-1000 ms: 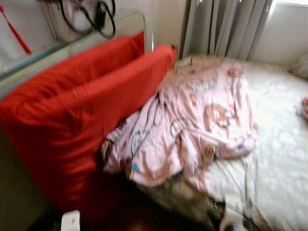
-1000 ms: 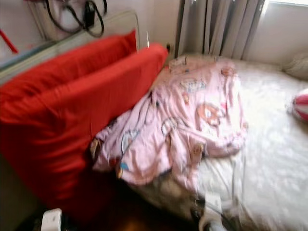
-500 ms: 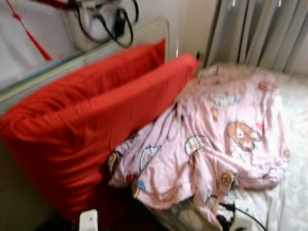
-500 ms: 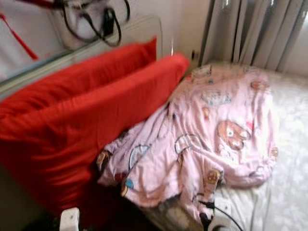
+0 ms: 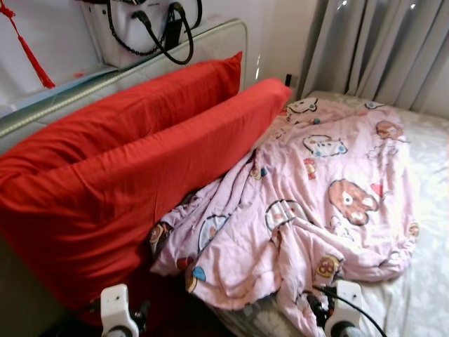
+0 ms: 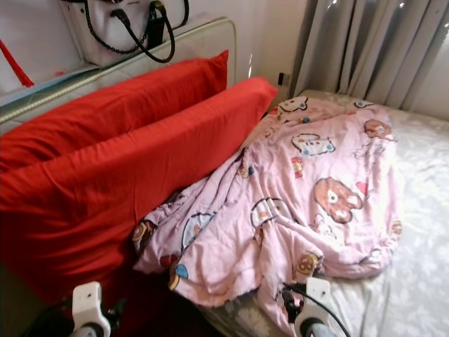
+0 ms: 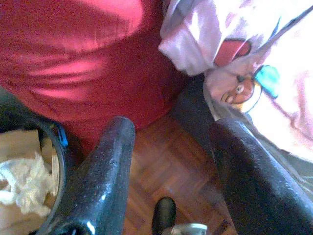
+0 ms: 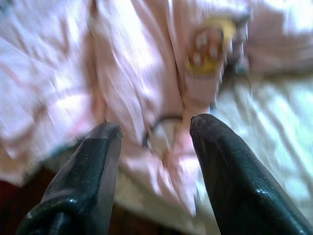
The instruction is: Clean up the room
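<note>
Here a pink quilt [image 5: 309,203] printed with cartoon animals lies crumpled across the head end of the bed [image 5: 428,281], its near edge spilling over the bed's side. Two red pillows [image 5: 133,175] lean against the headboard [image 5: 224,35], the front one touching the quilt. A white bag [image 5: 133,28] with black straps sits on the ledge behind the headboard, a red tassel [image 5: 28,49] hangs on the wall, and grey curtains [image 5: 379,49] hang beyond the bed's far corner. The left tool [image 7: 171,166] hangs with fingers spread above a wooden floor [image 7: 171,166], beside the red pillow and a bin [image 7: 29,161] holding crumpled paper. The right tool [image 8: 154,142] is also spread, poised over the quilt's near edge. Compared with a second ago, the camera has swung towards the headboard and the blur has gone; both wrists now show at the lower edge.
</note>
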You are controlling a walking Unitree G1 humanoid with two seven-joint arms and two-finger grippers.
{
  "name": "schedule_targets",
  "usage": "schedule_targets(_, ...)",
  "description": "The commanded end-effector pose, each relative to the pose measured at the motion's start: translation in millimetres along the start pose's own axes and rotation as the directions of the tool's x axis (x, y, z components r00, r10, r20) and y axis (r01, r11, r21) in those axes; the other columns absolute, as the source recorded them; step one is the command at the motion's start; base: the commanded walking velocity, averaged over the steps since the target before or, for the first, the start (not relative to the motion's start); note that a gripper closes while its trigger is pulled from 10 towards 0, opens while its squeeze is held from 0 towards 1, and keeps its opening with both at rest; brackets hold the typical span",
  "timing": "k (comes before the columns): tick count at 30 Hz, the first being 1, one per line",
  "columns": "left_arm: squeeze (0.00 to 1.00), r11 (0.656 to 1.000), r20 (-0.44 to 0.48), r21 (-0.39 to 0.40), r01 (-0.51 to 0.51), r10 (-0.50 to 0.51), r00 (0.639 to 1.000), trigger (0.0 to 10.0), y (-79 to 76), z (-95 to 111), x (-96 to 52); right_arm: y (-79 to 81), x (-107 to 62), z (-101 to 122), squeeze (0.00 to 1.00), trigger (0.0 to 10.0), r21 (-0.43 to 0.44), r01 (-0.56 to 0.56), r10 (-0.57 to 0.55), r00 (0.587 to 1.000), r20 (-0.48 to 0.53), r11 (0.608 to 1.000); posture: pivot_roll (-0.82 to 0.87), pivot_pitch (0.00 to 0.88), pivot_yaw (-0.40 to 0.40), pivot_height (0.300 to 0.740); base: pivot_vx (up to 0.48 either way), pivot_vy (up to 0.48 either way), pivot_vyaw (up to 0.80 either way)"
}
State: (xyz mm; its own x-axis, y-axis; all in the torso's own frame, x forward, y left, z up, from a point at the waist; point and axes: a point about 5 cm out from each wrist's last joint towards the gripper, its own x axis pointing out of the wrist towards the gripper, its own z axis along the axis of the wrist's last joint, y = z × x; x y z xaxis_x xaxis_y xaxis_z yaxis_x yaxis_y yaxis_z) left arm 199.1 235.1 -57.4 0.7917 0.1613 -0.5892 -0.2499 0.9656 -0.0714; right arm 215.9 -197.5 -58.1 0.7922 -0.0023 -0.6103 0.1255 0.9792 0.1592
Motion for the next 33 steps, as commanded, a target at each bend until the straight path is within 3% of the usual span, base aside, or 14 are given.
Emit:
schedule_targets(1, 0.00, 0.999, 0.112, 0.019, 0.029, -0.031, 0.993, 10.0, -1.0, 17, 1.8, 11.5, 9.1, 30, 0.00, 10.0, -0.010, -0.035, 0.036, 0.993, 0.116, 0.999, 0.07, 0.000, 0.004, 0.740, 0.000, 0.000, 0.00)
schedule_targets(3, 0.00, 0.999, 0.112, 0.019, 0.029, -0.031, 0.993, 10.0, -1.0, 17, 1.8, 11.5, 9.1, 30, 0.00, 10.0, -0.010, -0.035, 0.036, 0.993, 0.116, 0.999, 0.07, 0.000, 0.004, 0.740, 0.000, 0.000, 0.00)
schedule_targets(4, 0.00, 0.998, 0.189, 0.041, 0.044, -0.051, 0.981, 10.0, -4.1, 27, 1.2, 15.8, 12.4, 46, 0.00, 10.0, -0.022, -0.048, 0.051, 0.982, 0.182, 0.999, 0.07, 0.000, 0.000, 0.740, 0.000, 0.000, 0.00)
schedule_targets(5, 0.00, 0.998, 0.189, 0.041, 0.044, -0.051, 0.981, 10.0, -4.1, 27, 1.2, 15.8, 12.4, 46, 0.00, 10.0, -0.022, -0.048, 0.051, 0.982, 0.182, 0.999, 0.07, 0.000, 0.000, 0.740, 0.000, 0.000, 0.00)
schedule_targets(7, 0.00, 0.996, 0.325, 0.069, 0.061, -0.080, 0.942, 10.0, -16.8, 43, -4.1, 17.9, 12.5, 64, 0.00, 10.0, -0.045, -0.065, 0.075, 0.957, 0.280, 0.997, 0.07, 0.000, -0.005, 0.740, 0.000, 0.000, 0.00)
schedule_targets(14, 0.00, 0.995, 0.427, 0.064, 0.081, -0.100, 0.898, 10.0, -26.6, 53, -13.2, 19.2, 9.4, 60, 0.00, 10.0, -0.108, -0.077, 0.106, 0.950, 0.293, 0.991, 0.07, 0.000, -0.014, 0.740, 0.000, 0.000, 0.00)
schedule_targets(19, 0.00, 0.994, 0.431, 0.061, 0.088, -0.106, 0.896, 10.0, -28.1, 53, -16.2, 17.5, 8.5, 55, 0.00, 10.0, -0.106, -0.065, 0.093, 0.955, 0.280, 0.992, 0.07, 0.000, -0.016, 0.740, 0.000, 0.000, 0.00)
schedule_targets(27, 0.00, 0.997, 0.435, 0.048, 0.065, -0.080, 0.897, 10.0, -23.1, 60, -14.7, 15.6, 9.5, 51, 0.00, 10.0, -0.134, -0.045, 0.076, 0.968, 0.239, 0.990, 0.08, 0.000, -0.023, 0.680, 0.000, 0.000, 0.00)
schedule_targets(33, 0.00, 0.997, 0.428, 0.040, 0.069, -0.079, 0.900, 10.0, -23.3, 59, -13.8, 14.2, 8.7, 54, 0.00, 10.0, -0.125, -0.044, 0.077, 0.961, 0.265, 0.991, 0.08, 0.000, -0.027, 0.675, 0.000, 0.000, 0.00)
